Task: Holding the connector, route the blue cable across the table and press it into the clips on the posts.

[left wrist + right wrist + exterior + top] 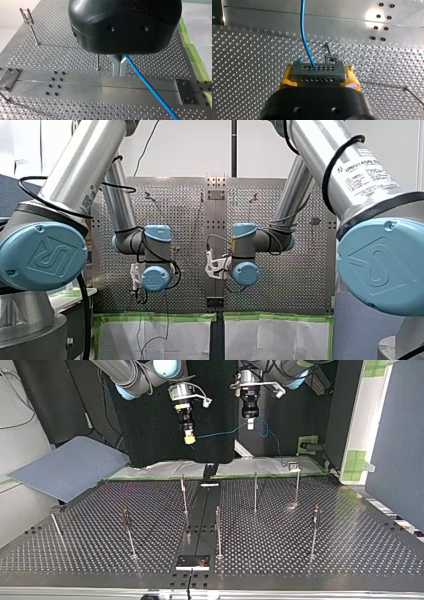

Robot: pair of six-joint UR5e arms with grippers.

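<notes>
Perforated metal made up the table (325, 560), which lay well below both grippers. My left arm (124, 205) and my right arm (295, 195) reached out over it with their wrists near each other.

The left gripper (119, 73) had a black body and narrow metal fingers (115, 66). These fingers were drawn together around the cable (150, 87), which came out from between them and slanted away under the gripper. The right gripper (318, 75) was clamped on the connector (317, 68), with a yellow pad pressed against each of its ends.

Thin upright posts (255, 491) stood on the table under the grippers, one of them holding the cable's far end. One post (98, 62) rose just beside the left fingers. Another (329, 56), with a small clip at its top, stood just ahead of the connector.

The connector was a flat grey bar with two rows of small round holes along its face. The cable was thin, smooth and bright blue, and entered one hole in the row farther from the gripper. From there it ran straight ahead. In the top view it hung in the air (220, 434) between the two grippers, then looped loosely beyond the left one.
</notes>
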